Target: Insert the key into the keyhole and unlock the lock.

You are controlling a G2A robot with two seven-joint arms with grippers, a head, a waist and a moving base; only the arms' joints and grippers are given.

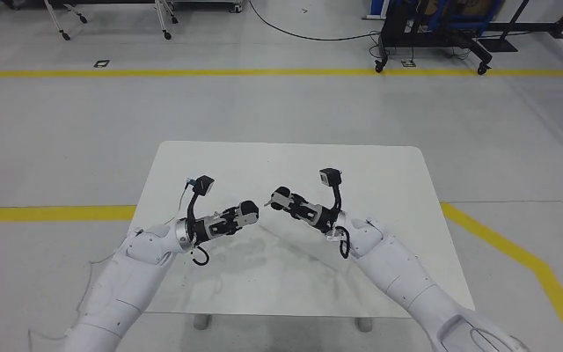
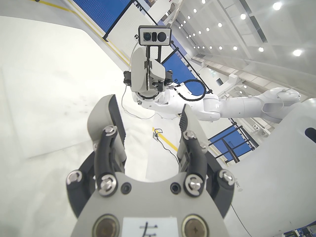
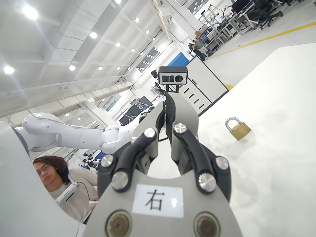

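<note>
A brass padlock (image 3: 238,129) with a silver shackle lies on the white table (image 3: 271,94), off to one side of my right gripper (image 3: 169,97). That gripper is shut, its dark pads pressed together; I cannot tell whether anything thin is pinched between them. From above, both arms hover over the table's middle, tips facing each other a short gap apart: the left gripper (image 1: 251,209) and the right gripper (image 1: 274,195). My left gripper (image 2: 149,103) is open and empty. It points at the right gripper (image 2: 147,75), seen edge-on just beyond it.
The white table (image 1: 290,163) has bare surface around the arms, apart from the padlock. Yellow floor lines (image 1: 264,72) run behind and beside it. Carts and a dark stand (image 1: 440,35) are far off on the floor.
</note>
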